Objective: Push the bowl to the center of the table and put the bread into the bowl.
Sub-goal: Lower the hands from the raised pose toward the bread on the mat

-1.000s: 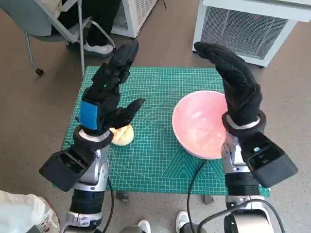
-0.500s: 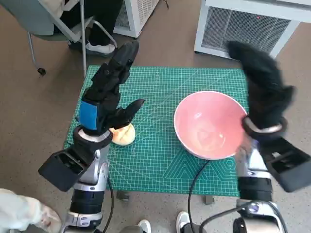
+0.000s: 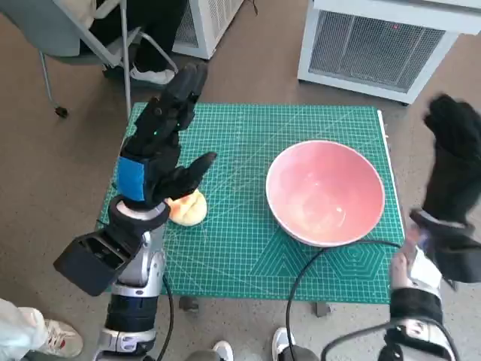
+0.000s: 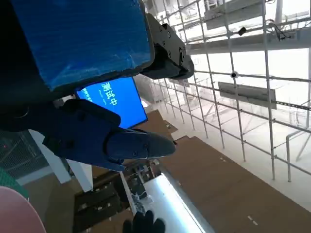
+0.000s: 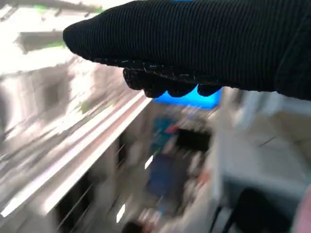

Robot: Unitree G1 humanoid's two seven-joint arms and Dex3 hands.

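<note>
A pink bowl [image 3: 325, 192] sits on the right half of the green cutting mat [image 3: 240, 248]; a sliver of its rim [image 4: 14, 206] shows in the left wrist view. A pale bread roll [image 3: 188, 208] lies on the mat's left part, partly hidden under my left hand [image 3: 161, 143]. That hand is raised above the roll with its fingers spread, holding nothing. My gloved right hand [image 3: 455, 162] is lifted off the table's right edge, beside the bowl and apart from it, holding nothing. The right wrist view is blurred and shows the glove and the room beyond.
White vented cabinets [image 3: 376, 45] stand beyond the table's far edge. A chair [image 3: 75, 34] and a seated person's legs and shoe [image 3: 150, 74] are at the far left. A black cable [image 3: 301, 274] hangs by the table's near edge. A shoe [image 3: 64, 338] shows at near left.
My right hand swung from above the bowl out to the right, past the table's edge. The bowl stays where it was. My left hand has barely moved.
</note>
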